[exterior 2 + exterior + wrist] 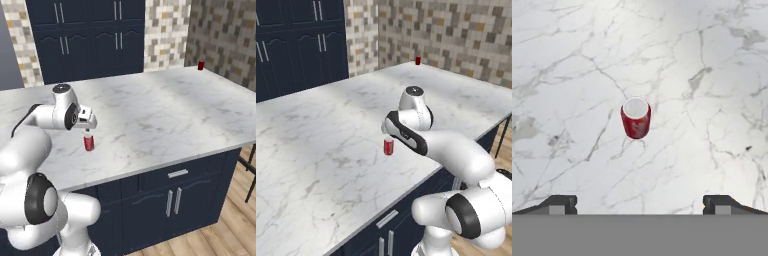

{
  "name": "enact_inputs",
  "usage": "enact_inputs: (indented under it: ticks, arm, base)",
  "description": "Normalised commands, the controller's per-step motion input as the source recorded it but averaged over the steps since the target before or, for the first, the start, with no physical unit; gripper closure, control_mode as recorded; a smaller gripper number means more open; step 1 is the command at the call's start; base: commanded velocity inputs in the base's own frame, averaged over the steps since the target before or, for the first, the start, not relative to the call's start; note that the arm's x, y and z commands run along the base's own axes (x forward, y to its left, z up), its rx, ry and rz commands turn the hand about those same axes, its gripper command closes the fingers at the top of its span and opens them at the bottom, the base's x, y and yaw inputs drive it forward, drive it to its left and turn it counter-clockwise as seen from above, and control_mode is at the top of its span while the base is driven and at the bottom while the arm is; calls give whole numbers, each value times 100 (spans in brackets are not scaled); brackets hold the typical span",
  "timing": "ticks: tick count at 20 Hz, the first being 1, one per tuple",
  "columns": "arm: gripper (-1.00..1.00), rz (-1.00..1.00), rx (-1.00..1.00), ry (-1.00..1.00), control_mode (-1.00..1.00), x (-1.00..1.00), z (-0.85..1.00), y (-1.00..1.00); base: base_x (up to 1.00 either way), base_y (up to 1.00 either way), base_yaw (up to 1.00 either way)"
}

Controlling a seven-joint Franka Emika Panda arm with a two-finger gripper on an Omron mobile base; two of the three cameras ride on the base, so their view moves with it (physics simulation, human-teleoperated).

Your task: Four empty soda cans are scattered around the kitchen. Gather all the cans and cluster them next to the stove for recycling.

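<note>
One red can is shown upright on the counter, ahead of the spread, empty gripper.

The robot arm is big, smooth and shiny white, made of fat round tubes joined together like sausages. Where the pieces meet there are dark bands, nearly black, that look like rings. One wide dark ring wraps the chunky lower joint, and another dark strip curves along the slimmer part near the hand. The top of the wrist ends in a round cap that is dark grey with a light middle. The gripper is small, with a white block above and two little dark fingers that have grey tips.
</note>
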Motion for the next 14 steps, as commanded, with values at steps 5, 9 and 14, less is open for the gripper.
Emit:
enact_inputs:
  ticks: [5, 9, 14]
  arm:
    - [-100, 0, 0, 4, -100, 50, -15, 4]
    - [-100, 0, 0, 4, -100, 39, -19, 10]
    - [-100, 0, 0, 0, -100, 27, -12, 5]
  base:
    - [0, 0, 0]
    - [0, 0, 0]
    - [0, 0, 0]
